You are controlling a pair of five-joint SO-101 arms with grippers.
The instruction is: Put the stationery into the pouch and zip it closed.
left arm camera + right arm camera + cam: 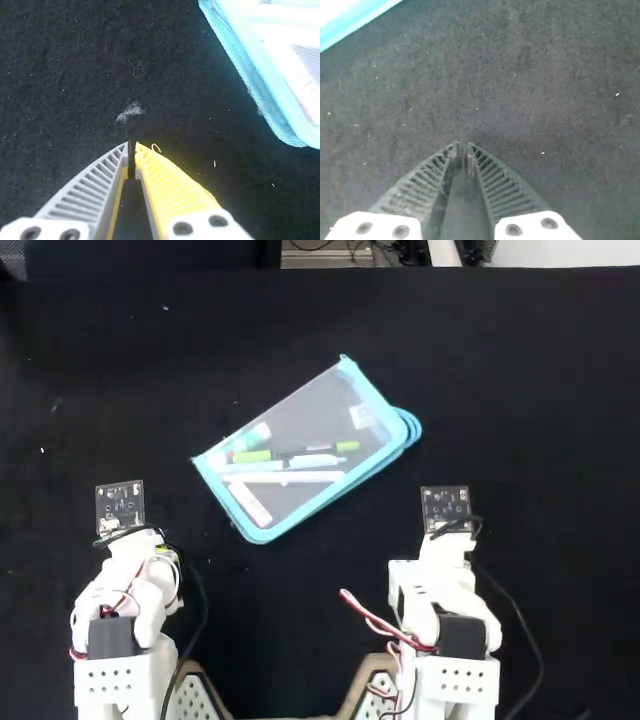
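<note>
Left tool (131, 148): closed, the grey and yellow fingers meet at the tips with nothing between them. It hangs over bare black surface (65, 75), and a tuft of lint (130, 111) lies just ahead of the tips. The pouch (260, 65) is near, off to one side, and I see its blue mesh edge. No contact.

Right tool (462, 148): also closed, both black fingers pressed together at the tips, gripping nothing. Black surface lies under it. One blue corner of the pouch shows farther off, well apart from the tips.

From the high view I pick out the left arm (125, 585) by its yellow finger. It sits folded at the near left edge of the surface. The right arm (445, 590) sits folded the same way at the near right. Neither touches the pouch.

The pouch lies flat near the middle of the surface, beyond the two arms and roughly between them, turned at a slant. It has blue trim and a clear front.

The stationery (290, 465) is inside and I can see it through the clear face: a green highlighter (252, 456), a few thin pens beside it, and a long white piece along the side nearer the arms. Nothing lies loose around the pouch.

Whether the pouch is zipped all the way along I cannot tell from these views.
</note>
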